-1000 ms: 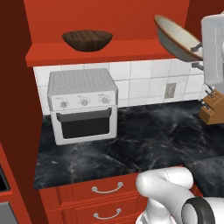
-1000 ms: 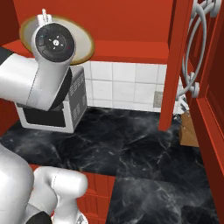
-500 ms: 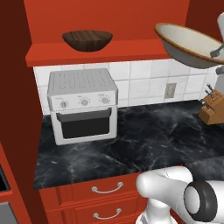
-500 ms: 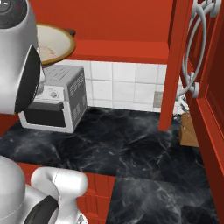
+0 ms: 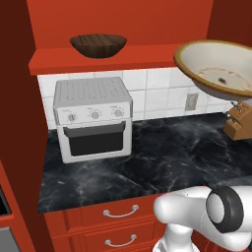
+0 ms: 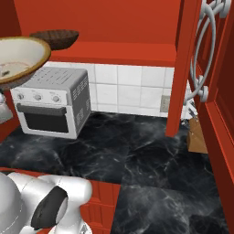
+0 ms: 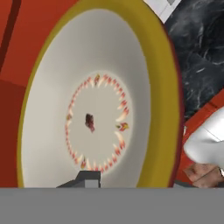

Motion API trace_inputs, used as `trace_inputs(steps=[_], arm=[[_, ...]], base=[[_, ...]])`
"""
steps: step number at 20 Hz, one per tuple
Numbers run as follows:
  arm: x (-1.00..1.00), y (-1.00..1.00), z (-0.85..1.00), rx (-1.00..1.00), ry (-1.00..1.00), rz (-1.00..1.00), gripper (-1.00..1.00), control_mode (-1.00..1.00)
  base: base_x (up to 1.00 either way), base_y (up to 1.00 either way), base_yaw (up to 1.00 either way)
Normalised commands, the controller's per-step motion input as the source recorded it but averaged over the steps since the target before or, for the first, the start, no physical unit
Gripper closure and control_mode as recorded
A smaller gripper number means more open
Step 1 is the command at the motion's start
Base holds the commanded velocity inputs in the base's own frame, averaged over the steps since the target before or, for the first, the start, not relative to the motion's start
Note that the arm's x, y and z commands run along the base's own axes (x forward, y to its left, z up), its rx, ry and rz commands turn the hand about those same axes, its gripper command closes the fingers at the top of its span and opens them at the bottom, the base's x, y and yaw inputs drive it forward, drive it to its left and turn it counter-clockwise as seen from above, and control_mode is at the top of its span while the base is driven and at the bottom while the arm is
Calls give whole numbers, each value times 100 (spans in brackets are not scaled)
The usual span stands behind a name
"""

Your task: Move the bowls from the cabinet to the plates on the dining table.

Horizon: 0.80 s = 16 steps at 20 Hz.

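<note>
The cream bowl (image 5: pixel 216 74) with its ochre rim hangs in the air in front of the cabinet, above the counter, its reddish dotted ring (image 7: pixel 94 127) facing the hand camera. My gripper (image 7: pixel 87 181) is shut on the bowl's rim, and one dark finger shows at the bottom of the hand view. From the right base view the same cream bowl (image 6: pixel 16 59) sits at the far left. The dark wooden bowl (image 5: pixel 98 45) rests on the red cabinet shelf (image 5: pixel 103 61), apart from the gripper. The plates and the dining table are out of view.
A white toaster oven (image 5: pixel 92 118) stands on the black marble counter (image 5: pixel 172 152) under the shelf. A knife block (image 5: pixel 238 123) is at the right. The open cabinet door (image 6: pixel 219 114) with curved silver handles (image 6: pixel 201 55) juts out on the right. Red drawers (image 5: pixel 118 221) lie below.
The cream bowl has come out from the shelf, lower and closer to the cameras, levelling so that its inside shows. The arm has swung out of the right base view's middle.
</note>
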Motion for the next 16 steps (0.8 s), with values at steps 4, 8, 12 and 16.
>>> trace_inputs(steps=[4, 8, 12, 16], arm=[[-74, 26, -1, -12, 0, 1, 100, -100], [-68, 30, 0, -11, 0, 0, 100, -100], [-51, 20, 0, -8, 0, 0, 100, 100], [0, 0, 0, 0, 0, 0, 100, 100]], base=[[0, 0, 0], [0, 0, 0], [-18, 6, 0], [-75, 12, -1]])
